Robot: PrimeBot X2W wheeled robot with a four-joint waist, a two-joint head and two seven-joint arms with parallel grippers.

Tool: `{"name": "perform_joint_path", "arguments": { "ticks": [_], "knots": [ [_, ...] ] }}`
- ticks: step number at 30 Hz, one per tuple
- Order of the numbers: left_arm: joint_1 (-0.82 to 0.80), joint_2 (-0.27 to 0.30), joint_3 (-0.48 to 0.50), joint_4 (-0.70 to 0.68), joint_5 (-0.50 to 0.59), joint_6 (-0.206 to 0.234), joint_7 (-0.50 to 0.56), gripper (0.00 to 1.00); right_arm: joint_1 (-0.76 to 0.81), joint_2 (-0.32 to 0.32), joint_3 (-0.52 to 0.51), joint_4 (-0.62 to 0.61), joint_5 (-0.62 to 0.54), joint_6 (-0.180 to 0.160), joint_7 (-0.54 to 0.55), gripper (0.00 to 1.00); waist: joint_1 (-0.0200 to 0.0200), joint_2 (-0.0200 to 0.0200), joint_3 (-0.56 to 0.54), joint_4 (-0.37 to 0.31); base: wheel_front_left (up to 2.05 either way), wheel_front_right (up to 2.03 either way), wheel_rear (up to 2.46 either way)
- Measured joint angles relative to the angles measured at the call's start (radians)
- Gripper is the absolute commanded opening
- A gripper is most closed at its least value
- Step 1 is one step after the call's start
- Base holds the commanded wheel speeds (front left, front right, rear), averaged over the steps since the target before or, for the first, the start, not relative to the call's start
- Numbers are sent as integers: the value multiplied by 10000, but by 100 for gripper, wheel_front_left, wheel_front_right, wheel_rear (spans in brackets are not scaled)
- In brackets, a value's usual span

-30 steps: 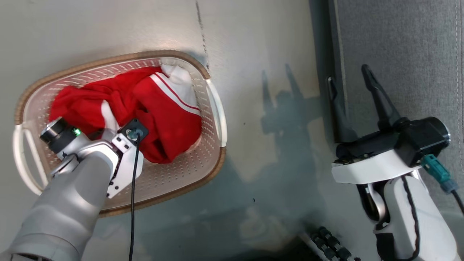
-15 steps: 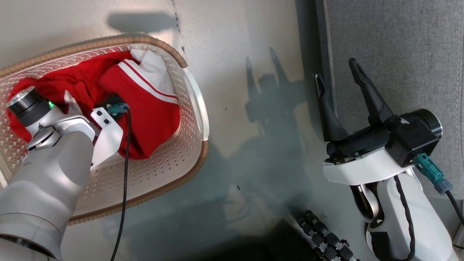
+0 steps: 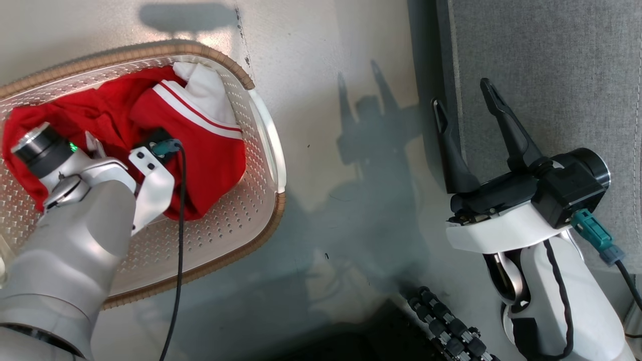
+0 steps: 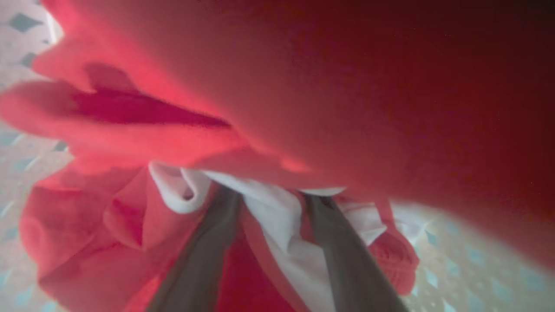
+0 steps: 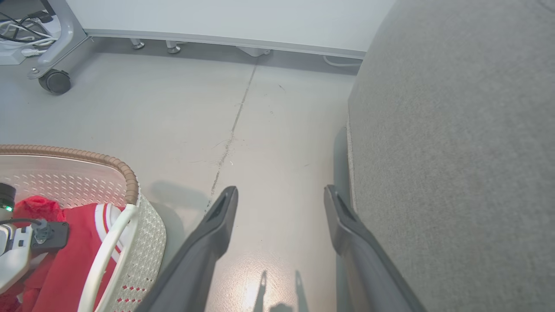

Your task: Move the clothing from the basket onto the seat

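The red and white clothing point(image 3: 200, 150) lies bunched in the cream perforated basket point(image 3: 150, 47) on the floor at the left. My left wrist point(image 3: 100, 165) reaches down into the basket and covers its own fingers. In the left wrist view my left gripper point(image 4: 271, 195) stands open, its dark fingers point(image 4: 204, 260) pushed into the clothing point(image 4: 130, 229). A white fold lies between them and the tips are buried. My right gripper point(image 3: 462, 94) hangs open and empty at the edge of the grey seat point(image 3: 551, 75).
Bare grey floor point(image 3: 351, 200) with a dark seam lies between basket and seat. A black ribbed part point(image 3: 446, 326) sits at the bottom. In the right wrist view a wheeled stand's caster point(image 5: 54, 81) and the wall's base are far off, and the basket rim point(image 5: 130, 182) is at the lower left.
The whole head picture has shifted, so the camera moved. My left wrist stays down in the basket on the clothing. The right gripper has stayed open beside the seat.
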Motion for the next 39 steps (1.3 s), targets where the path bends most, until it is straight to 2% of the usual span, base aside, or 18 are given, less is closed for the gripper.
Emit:
{"name": "perform_joint_path", "arguments": {
  "ticks": [6,14,26,35,39],
  "knots": [
    [122,-180,-31,-2,-209,-178,282,0,-74,0,-84,40,-23,0,0,100,0,0,-209,94,0,0,0],
    [403,-757,-125,8,-428,-44,318,0,-78,6,-180,44,-221,0,0,100,0,0,-812,285,0,0,0],
    [1047,-1342,-270,-2,-842,-65,217,0,113,10,-420,518,-445,0,0,100,0,0,-2685,596,0,0,0],
    [1975,-1592,-146,-221,-1496,-12,-644,0,629,-52,-715,805,-477,0,0,100,0,0,-4513,987,0,0,0],
    [2389,-1611,-84,-518,-1781,111,-1469,0,981,-201,-861,890,-468,0,0,100,0,0,-5313,1245,0,0,0]
  ]
}}
